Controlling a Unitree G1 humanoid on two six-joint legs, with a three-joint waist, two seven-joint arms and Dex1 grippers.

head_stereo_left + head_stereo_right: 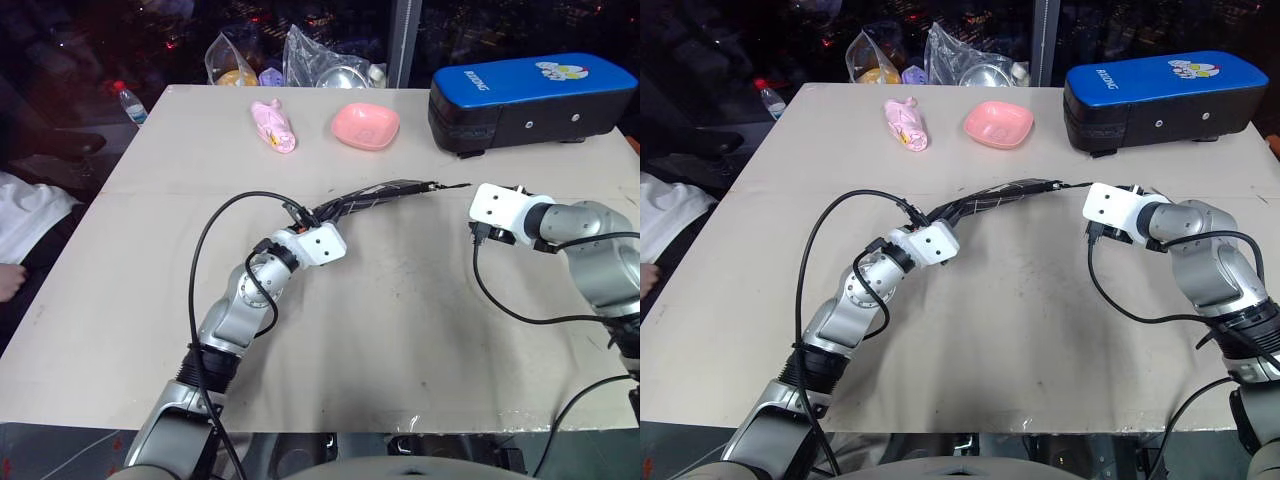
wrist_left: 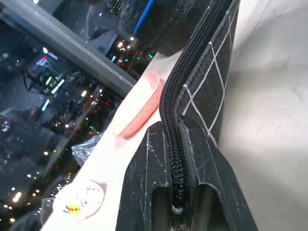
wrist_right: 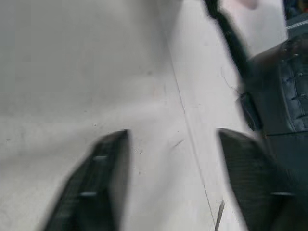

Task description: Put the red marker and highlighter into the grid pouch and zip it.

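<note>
The grid pouch (image 1: 375,196), black with thin white lines, hangs edge-up just above the table's middle. Its closed zipper (image 2: 171,125) runs along the top edge. My left gripper (image 2: 179,192) is shut on the pouch's near end, pinching the zipper seam between its fingers. A thin black zipper pull (image 1: 455,186) sticks out of the far end toward my right arm. My right gripper (image 3: 173,139) stands open just right of that end, over bare table, with nothing between its fingers. The red marker and the highlighter are hidden from view.
A big black case with a blue top (image 1: 530,100) stands at the back right, close to my right gripper. Along the back lie a pink bowl (image 1: 365,125), a pink soft item (image 1: 273,125) and plastic bags (image 1: 320,62). A person (image 1: 20,230) sits beyond the left edge.
</note>
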